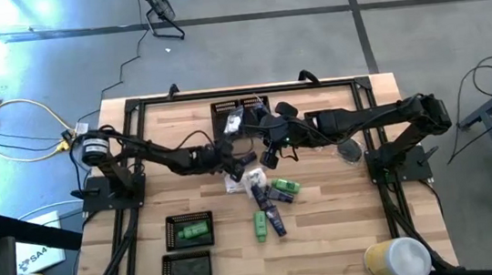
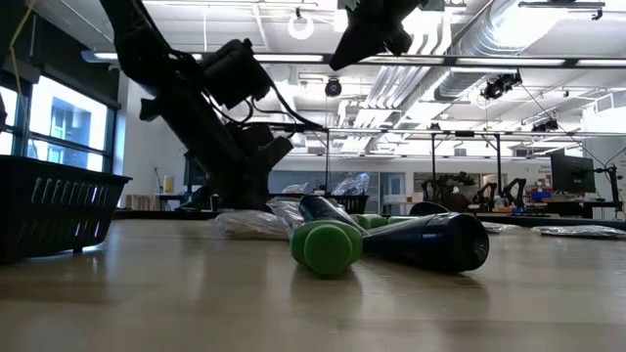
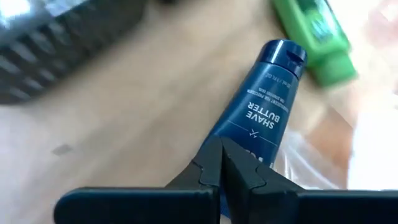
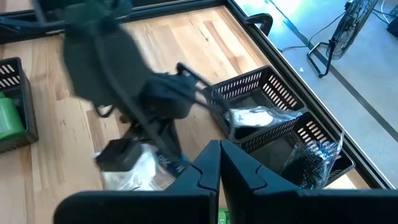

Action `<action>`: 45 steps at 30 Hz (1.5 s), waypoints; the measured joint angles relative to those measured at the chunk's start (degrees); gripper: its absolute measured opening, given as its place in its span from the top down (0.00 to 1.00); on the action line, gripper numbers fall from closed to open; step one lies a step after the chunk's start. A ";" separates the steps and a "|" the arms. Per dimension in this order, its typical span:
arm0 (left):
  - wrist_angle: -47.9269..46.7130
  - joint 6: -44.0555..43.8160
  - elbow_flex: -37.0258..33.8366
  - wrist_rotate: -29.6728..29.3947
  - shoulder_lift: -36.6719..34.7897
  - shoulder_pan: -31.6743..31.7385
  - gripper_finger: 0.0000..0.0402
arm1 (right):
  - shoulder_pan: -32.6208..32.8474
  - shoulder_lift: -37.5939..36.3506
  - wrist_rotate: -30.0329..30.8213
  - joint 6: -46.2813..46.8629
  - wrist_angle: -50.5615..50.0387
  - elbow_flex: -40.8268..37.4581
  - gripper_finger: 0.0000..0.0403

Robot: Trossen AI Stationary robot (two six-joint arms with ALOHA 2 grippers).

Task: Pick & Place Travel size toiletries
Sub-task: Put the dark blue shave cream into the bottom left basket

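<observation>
Left gripper (image 3: 221,163): fingers closed together, empty, low over navy tube (image 3: 258,118).
Right gripper (image 4: 219,163): fingers closed, empty, raised near far trays (image 4: 267,99).
Toiletries (image 1: 267,204): loose pile at table (image 1: 347,228) centre; green tube (image 1: 198,227) in near tray (image 1: 189,229).

counter (image 1: 346,218): toiletries pile (image 1: 266,199) mid-counter | two trays (image 1: 242,112) side by side at far edge, packets inside | two trays (image 1: 189,229) near left front, one behind the other; rear one holds a tube (image 1: 196,227) | cup (image 1: 396,259) front right corner
</observation>
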 joint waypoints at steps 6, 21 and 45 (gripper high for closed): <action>-0.96 -1.07 0.00 -0.71 -0.03 -2.49 1.00 | -0.01 0.00 0.00 0.01 0.11 0.00 0.99; -2.63 1.12 -0.34 -5.89 -8.71 0.17 1.00 | 0.40 0.02 -1.29 0.47 0.60 0.00 0.99; 2.02 33.09 -0.13 20.40 -8.75 8.37 0.42 | 2.63 -3.46 -2.12 0.55 -1.39 0.00 0.99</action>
